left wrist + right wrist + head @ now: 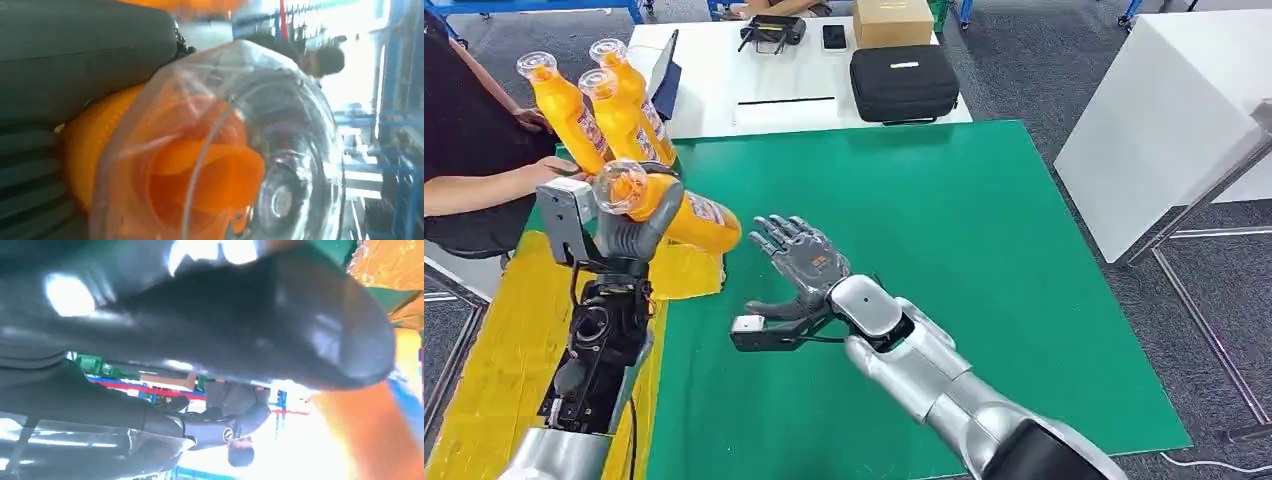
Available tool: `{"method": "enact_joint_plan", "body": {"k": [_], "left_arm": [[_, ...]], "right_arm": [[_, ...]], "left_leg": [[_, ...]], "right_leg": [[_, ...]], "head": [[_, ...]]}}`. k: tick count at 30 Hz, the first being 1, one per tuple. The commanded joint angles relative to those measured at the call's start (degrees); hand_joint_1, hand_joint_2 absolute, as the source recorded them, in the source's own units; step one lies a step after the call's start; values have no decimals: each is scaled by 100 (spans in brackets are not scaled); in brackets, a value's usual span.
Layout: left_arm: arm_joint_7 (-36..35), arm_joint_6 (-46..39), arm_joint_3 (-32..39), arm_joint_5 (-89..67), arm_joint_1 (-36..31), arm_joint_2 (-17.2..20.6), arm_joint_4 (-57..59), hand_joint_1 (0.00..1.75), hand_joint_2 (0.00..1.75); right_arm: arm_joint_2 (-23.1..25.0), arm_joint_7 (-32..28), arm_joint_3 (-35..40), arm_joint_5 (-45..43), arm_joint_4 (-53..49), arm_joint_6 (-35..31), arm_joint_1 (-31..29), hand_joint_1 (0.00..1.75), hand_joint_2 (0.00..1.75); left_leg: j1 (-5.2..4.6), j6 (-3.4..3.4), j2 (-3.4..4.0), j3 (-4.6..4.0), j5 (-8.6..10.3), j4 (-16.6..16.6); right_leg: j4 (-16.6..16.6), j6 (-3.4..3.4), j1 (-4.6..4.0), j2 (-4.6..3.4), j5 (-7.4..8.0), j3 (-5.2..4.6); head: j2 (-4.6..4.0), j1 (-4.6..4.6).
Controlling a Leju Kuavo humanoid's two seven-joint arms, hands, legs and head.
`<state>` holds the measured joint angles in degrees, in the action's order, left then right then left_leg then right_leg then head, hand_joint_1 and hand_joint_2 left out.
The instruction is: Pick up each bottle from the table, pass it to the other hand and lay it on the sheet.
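Left hand (629, 232) grips an orange bottle (674, 210) lying sideways, raised above the yellow sheet's (514, 330) edge. Right hand (804, 262) released, fingers spread, just beside its base. Rt should stay open while lft lays the bottle on the sheet.

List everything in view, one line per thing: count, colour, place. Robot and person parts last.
Held bottle: 1, orange with clear cap, lying sideways in the left hand.
Standing bottles: 3, orange, far left edge of the table.
Green mat: 1, green, covering the table.
Yellow sheet: 1, yellow, left of the mat.
Black case: 1, black, white table behind.
Cardboard box: 1, brown, same table.
Person's arm: 1, far left.
Left hand: 1, grey, grips the bottle.
Right hand: 1, dark grey, fingers spread beside the bottle.
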<state>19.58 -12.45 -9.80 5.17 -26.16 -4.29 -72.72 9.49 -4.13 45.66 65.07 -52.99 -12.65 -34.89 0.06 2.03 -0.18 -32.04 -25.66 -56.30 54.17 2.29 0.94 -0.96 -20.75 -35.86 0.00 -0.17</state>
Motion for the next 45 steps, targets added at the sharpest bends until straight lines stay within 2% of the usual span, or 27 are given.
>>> {"method": "enact_joint_plan", "body": {"k": [1,2,15,16,17,21,23,25,28,30,36,43,45], "left_arm": [[202,-2399,449,-3285,-500,656,1484,175,175],[145,-2683,441,-3789,-505,719,1722,175,175],[333,-2710,550,-3790,-476,652,1816,175,175],[127,-2755,684,-4464,-440,677,1792,175,175],[-307,-2755,860,-5782,-310,679,1890,175,175],[-506,-2755,668,-6729,-296,881,3411,175,175],[-529,-2755,529,-6974,-307,832,4200,175,175],[-572,-2755,385,-7122,-248,718,4522,175,175],[-565,-2625,113,-7335,-179,502,4907,175,175],[-479,-2432,-5,-7288,-193,388,5098,175,175],[-536,-2091,-427,-7404,-39,160,5379,175,175],[-592,-1953,-491,-7304,66,146,5405,175,175],[-557,-1902,-475,-7232,90,136,5391,175,175]], "right_arm": [[-1271,-84,75,-308,-2422,-38,624,0,0],[-1358,-74,-22,-306,-2626,-12,745,0,0],[-1336,-104,-89,-269,-2605,52,800,0,0],[-1336,-110,-113,-242,-2605,-15,814,0,0],[-1399,-103,-188,-251,-2640,-79,886,0,0],[-1657,-173,-562,-564,-2632,-315,1064,0,0],[-1743,-249,-760,-757,-2495,-418,1033,0,0],[-1757,-292,-821,-833,-2357,-438,963,0,0],[-1675,-369,-841,-915,-1996,-585,860,0,0],[-1640,-455,-798,-1023,-1755,-707,725,0,0],[-1716,-573,-713,-1233,-1592,-748,501,0,0],[-1666,-524,-666,-1308,-1696,-727,559,0,0],[-1636,-484,-646,-1302,-1671,-697,538,0,0]], "left_leg": [[2,-8,-11,22,-8,2],[-1,-6,-14,16,-3,5],[3,-10,-10,22,-11,-3],[2,-9,-5,18,-10,-1],[4,-12,-7,28,-16,-4],[-2,-11,-7,58,-12,19],[-4,-12,-2,63,-15,18],[-4,-8,0,44,-9,14],[-3,-15,-6,72,-25,9],[-7,-8,-9,48,-10,17],[-10,-7,1,38,-11,10],[-23,-1,-31,69,-6,15],[-21,-7,-18,90,-10,16]], "right_leg": [[1,-9,-4,19,-13,24],[0,-6,0,19,-10,18],[4,-10,-5,19,-16,24],[3,-9,-3,13,-13,19],[7,-12,-6,16,-20,29],[-10,-12,0,17,-20,55],[-9,-13,1,14,-21,59],[-8,-8,3,9,-13,41],[-2,-15,0,22,-31,70],[-10,-8,4,19,-18,48],[-6,-7,7,9,-13,37],[-6,5,24,45,-21,86],[-11,-2,20,38,-22,109]], "head": [[0,0],[0,0],[0,0],[0,0],[0,0],[0,0],[0,-2],[0,-2],[0,0],[0,0],[0,0],[0,-2],[0,-4]]}}
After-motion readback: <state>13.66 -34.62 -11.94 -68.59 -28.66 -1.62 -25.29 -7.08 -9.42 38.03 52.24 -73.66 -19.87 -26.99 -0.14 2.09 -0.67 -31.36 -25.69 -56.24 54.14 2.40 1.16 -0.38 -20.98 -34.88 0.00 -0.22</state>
